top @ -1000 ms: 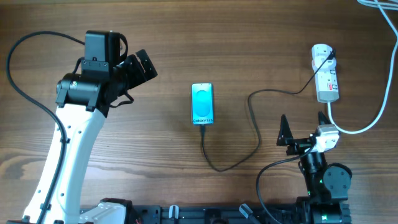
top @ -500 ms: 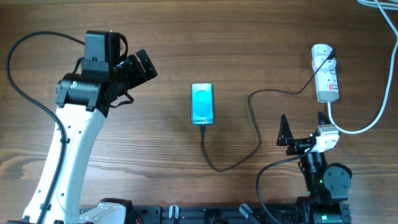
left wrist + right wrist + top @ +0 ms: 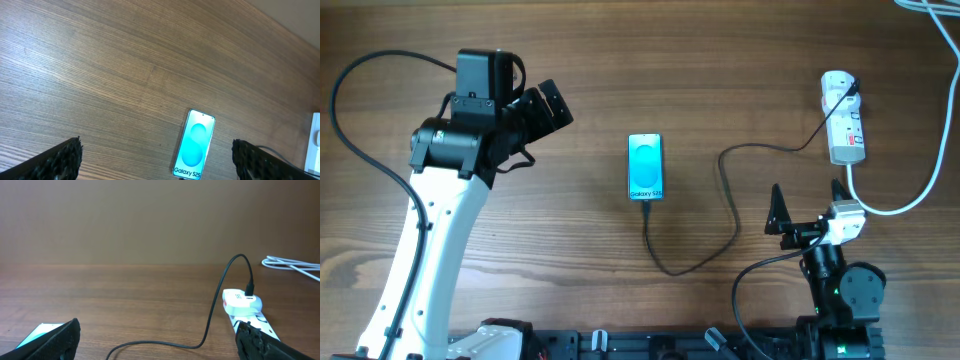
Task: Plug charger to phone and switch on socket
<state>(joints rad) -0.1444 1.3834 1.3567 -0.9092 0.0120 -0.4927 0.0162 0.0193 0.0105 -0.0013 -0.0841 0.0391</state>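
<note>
The phone [image 3: 645, 167] lies flat mid-table, its teal screen lit and its white text strip at the near end. The charger [image 3: 646, 225], a thin black cable, runs from the white adapter on the socket [image 3: 846, 125] in a loop to the phone's near end; its tip touches there, but I cannot tell if it is seated. My left gripper [image 3: 535, 95] hovers open, left of the phone. In the left wrist view the phone [image 3: 195, 145] shows between open fingers. My right gripper [image 3: 808, 205] stands open near the socket's near end, with the cable [image 3: 208, 328] and socket [image 3: 245, 304] ahead.
A thick white cord [image 3: 910, 205] leaves the socket's near end and curves off toward the far right corner. It also shows as the white cord [image 3: 292, 266] at the right. A strip of the phone [image 3: 35, 332] shows by the right gripper's left finger.
</note>
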